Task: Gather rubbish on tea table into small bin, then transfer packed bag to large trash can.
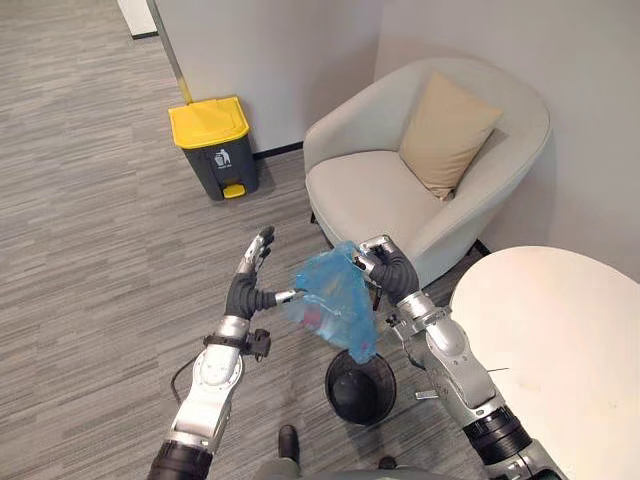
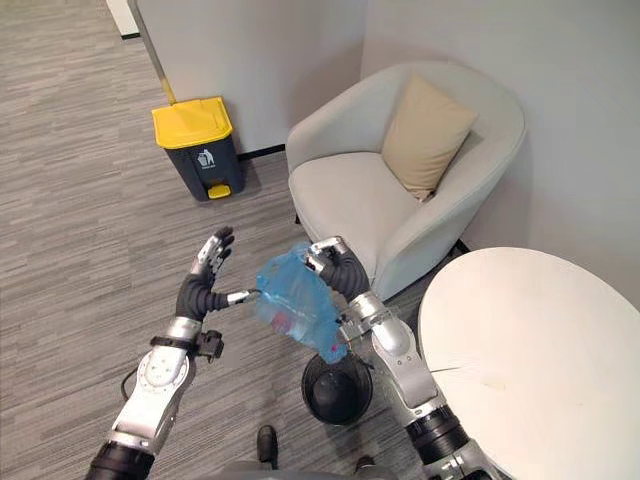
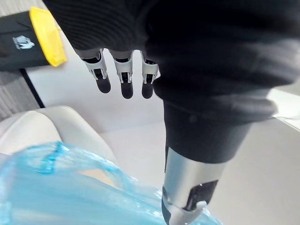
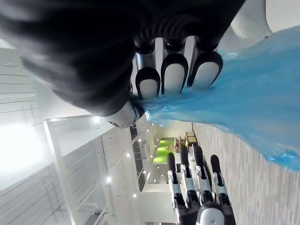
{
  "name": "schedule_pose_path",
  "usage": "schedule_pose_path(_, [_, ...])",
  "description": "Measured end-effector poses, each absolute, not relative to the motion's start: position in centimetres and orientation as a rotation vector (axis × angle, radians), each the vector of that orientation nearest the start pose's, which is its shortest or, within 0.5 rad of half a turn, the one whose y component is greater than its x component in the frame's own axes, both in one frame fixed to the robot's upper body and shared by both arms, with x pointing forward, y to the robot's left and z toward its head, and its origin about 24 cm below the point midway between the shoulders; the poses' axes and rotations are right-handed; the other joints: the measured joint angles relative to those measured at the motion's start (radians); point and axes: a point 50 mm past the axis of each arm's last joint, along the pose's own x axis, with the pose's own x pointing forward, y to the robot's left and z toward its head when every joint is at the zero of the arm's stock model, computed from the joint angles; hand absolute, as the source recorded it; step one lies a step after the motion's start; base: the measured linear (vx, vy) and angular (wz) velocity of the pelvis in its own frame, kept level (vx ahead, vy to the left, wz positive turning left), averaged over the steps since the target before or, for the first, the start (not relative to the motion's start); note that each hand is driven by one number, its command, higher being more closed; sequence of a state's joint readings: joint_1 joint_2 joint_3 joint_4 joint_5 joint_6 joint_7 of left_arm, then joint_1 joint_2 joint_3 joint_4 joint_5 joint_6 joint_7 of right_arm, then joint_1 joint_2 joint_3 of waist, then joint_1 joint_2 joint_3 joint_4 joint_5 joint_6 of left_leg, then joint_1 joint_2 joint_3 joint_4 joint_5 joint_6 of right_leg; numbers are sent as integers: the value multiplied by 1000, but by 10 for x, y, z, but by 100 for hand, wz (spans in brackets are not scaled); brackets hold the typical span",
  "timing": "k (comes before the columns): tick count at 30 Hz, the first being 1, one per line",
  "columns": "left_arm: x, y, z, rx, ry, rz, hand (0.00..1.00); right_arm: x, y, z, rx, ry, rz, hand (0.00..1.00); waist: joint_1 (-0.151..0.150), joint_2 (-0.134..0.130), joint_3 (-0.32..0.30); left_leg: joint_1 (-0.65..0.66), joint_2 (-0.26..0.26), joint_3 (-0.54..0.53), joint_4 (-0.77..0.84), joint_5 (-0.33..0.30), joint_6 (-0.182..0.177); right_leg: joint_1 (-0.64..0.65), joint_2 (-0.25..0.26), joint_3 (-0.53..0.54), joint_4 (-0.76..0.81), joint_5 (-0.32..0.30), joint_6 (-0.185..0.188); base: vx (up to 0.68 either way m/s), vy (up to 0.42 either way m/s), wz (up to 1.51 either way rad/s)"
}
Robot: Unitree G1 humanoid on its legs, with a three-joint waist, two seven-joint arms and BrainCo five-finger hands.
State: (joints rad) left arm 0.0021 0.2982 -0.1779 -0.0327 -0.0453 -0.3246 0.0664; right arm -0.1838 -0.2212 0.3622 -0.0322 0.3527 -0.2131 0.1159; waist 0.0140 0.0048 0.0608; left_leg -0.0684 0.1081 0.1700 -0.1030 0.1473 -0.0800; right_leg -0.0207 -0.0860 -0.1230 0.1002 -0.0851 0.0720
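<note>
Blue translucent plastic forms the bag point(image 1: 335, 295), which hangs in the air directly above the small bin point(image 1: 360, 388), its lower tip just over the black rim. We see the right hand point(image 1: 385, 268) clenched on the bag's upper edge, with the fingers curled into the gathered plastic. The left hand point(image 1: 250, 285) is released. Its fingers are straight and point upward, and its thumb reaches across to the bag's near edge. Something reddish shows through the plastic.

The large trash can point(image 1: 213, 150), dark grey with a yellow lid, stands shut against the wall, well apart from the bag. Grey carpet point(image 1: 90, 250) lies between them. A cream armchair point(image 1: 370, 190) with a tan cushion point(image 1: 448, 132) stands just beyond the right hand. The white round table point(image 1: 560, 350) lies on the robot's right.
</note>
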Motion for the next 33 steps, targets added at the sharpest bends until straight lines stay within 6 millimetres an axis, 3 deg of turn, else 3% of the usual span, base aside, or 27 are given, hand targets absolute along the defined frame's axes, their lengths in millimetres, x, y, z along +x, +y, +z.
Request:
schedule_pose_path(12, [257, 121, 78, 333, -349, -414, 0, 271, -77, 119, 131, -368, 647, 100, -2, -7, -32, -7, 17, 23, 0, 8, -6, -2, 17, 27, -39, 35, -2, -11, 6, -7])
schedule_pose_path(15, [258, 115, 76, 350, -342, -456, 0, 272, -66, 127, 151, -390, 710, 100, -3, -15, -39, -7, 21, 30, 0, 8, -7, -1, 22, 39, -54, 48, -5, 3, 6, -10])
schedule_pose_path(23, [258, 104, 73, 342, -344, -458, 0, 262, -50, 144, 298, -436, 792, 100, -4, -20, -49, 0, 21, 30, -1, 15, -8, -2, 23, 42, -46, 49, -4, -13, 7, -2])
schedule_pose_path(33, [264, 104, 50, 333, -233, -367, 0, 257, -41, 157, 415, -474, 828, 100, -1, -34, -68, 2, 18, 34, -1, 15, -8, -4, 20, 50, -51, 54, -1, -13, 8, -1])
